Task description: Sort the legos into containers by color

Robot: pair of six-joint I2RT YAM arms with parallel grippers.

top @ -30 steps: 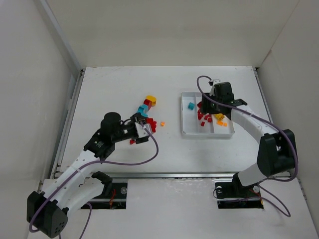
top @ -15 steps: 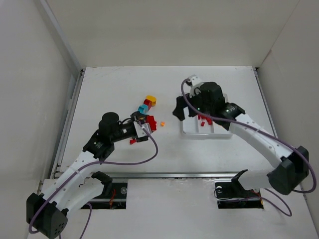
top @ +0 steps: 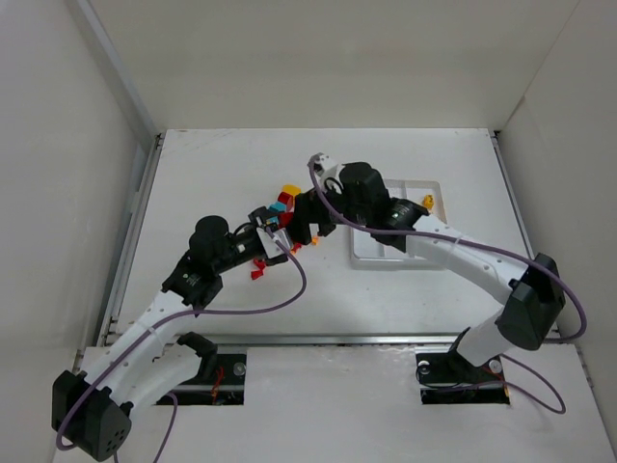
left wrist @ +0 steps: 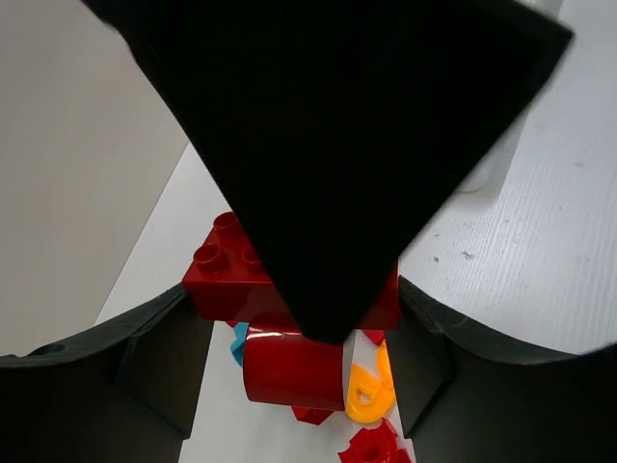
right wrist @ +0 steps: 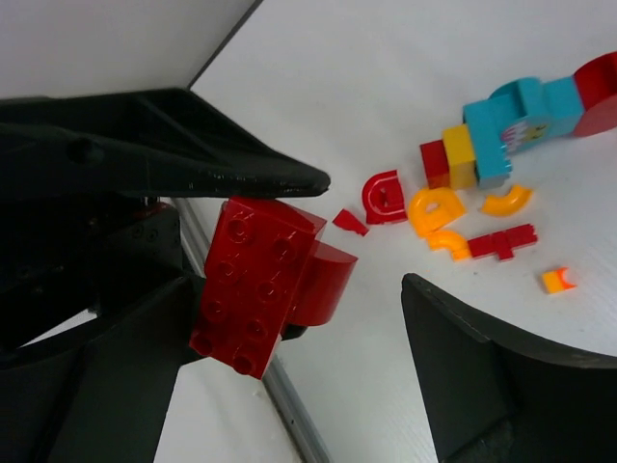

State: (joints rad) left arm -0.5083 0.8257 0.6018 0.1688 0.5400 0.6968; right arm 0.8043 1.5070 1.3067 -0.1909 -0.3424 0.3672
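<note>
Red and studded, the brick (left wrist: 227, 280) is clamped between the fingers of the left gripper (left wrist: 294, 338), low in the left wrist view. The right gripper (right wrist: 364, 231) gapes wide just beside it, grasping nothing. Loose legos (right wrist: 472, 178) lie on the table left of the tray (top: 371, 256).

Right arm (top: 463, 253) overhangs tray (top: 439, 185) (partly)

Looking down from high up and far back, taking in the whole table (top: 222, 164). Riding on the left wrist, pointing forward, very close to a red brick (left wrist: 222, 285). Riding on the right wrist, pointing mostly sideways, close too. Sharing that brick and the loose legos (right wrist: 448, 207) by it, wrist to wrist.
</note>
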